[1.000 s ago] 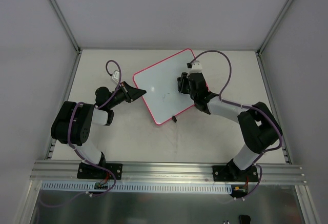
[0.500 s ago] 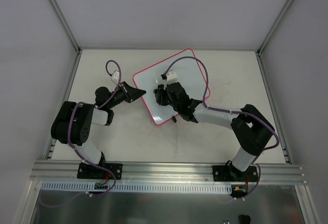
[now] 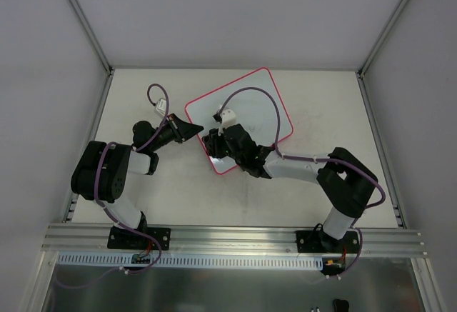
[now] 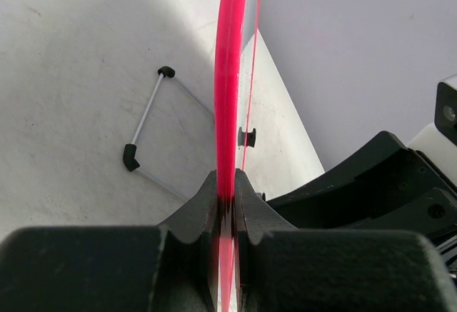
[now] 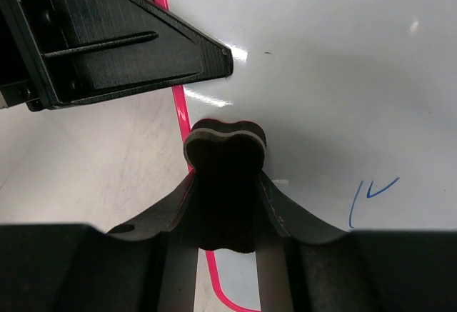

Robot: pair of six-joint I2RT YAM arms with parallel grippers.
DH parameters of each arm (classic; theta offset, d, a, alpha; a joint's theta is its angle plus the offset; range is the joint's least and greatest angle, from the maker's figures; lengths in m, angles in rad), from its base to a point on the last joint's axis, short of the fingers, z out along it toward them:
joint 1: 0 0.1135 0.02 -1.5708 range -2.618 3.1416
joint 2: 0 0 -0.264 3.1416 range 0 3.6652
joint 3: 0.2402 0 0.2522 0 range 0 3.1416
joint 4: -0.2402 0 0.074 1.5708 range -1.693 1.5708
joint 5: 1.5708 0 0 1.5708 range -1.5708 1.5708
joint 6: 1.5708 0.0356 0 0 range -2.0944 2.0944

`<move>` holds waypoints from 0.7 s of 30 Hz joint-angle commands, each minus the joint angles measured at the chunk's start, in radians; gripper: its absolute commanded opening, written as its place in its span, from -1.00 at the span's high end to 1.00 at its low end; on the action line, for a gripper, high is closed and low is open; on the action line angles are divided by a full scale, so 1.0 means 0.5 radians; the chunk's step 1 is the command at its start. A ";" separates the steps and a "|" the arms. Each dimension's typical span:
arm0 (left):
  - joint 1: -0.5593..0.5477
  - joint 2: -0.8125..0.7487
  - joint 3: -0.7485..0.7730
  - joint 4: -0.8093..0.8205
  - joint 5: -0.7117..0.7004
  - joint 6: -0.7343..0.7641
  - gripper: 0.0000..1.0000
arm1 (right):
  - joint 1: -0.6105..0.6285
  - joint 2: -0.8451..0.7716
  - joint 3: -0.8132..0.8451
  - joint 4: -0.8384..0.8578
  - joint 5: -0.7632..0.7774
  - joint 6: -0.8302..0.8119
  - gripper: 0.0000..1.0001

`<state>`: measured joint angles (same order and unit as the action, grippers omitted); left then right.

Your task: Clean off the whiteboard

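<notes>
1. While the left gripper pinches the pink rim of the whiteboard, that board is tilted and skewed above the table.
2. The right gripper clamps a dark eraser, set over the board's left edge: wiping is in hand.
3. Next, I judge, the eraser must sweep across the nearby blue mark.

Pale matte surface under everything, thin wire bracket with black end caps under the board as its stand, aluminium rail along six o'clock, white wall panels at twelve, slanted metal posts at ten and two.
</notes>
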<state>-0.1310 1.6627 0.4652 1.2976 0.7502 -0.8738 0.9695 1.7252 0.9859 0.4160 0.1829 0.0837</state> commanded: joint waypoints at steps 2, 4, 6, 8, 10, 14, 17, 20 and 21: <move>-0.020 -0.024 0.018 0.666 0.018 0.076 1.00 | -0.104 0.065 -0.119 -0.185 0.048 0.050 1.00; -0.017 -0.024 0.015 0.666 0.018 0.079 1.00 | -0.141 0.056 -0.140 -0.191 0.061 0.060 1.00; -0.017 -0.027 0.008 0.666 0.018 0.082 1.00 | -0.193 0.050 -0.153 -0.212 0.085 0.069 1.00; -0.017 -0.036 0.005 0.666 0.018 0.082 1.00 | -0.254 0.032 -0.177 -0.237 0.128 0.081 1.00; -0.020 -0.040 0.005 0.666 0.018 0.082 1.00 | -0.301 0.020 -0.189 -0.279 0.162 0.090 1.00; -0.020 -0.043 0.005 0.666 0.018 0.085 1.00 | -0.454 -0.011 -0.235 -0.286 0.140 0.099 1.00; -0.020 -0.046 0.002 0.666 0.018 0.082 1.00 | -0.552 -0.027 -0.260 -0.283 0.125 0.096 1.00; -0.017 -0.046 0.002 0.666 0.018 0.085 1.00 | -0.653 -0.024 -0.294 -0.283 0.094 0.103 1.00; -0.017 -0.046 0.002 0.666 0.018 0.085 1.00 | -0.675 -0.017 -0.303 -0.283 0.091 0.118 1.00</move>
<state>-0.1318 1.6627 0.4652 1.2976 0.7467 -0.8742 0.7036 1.6459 0.8890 0.4232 0.1394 0.1493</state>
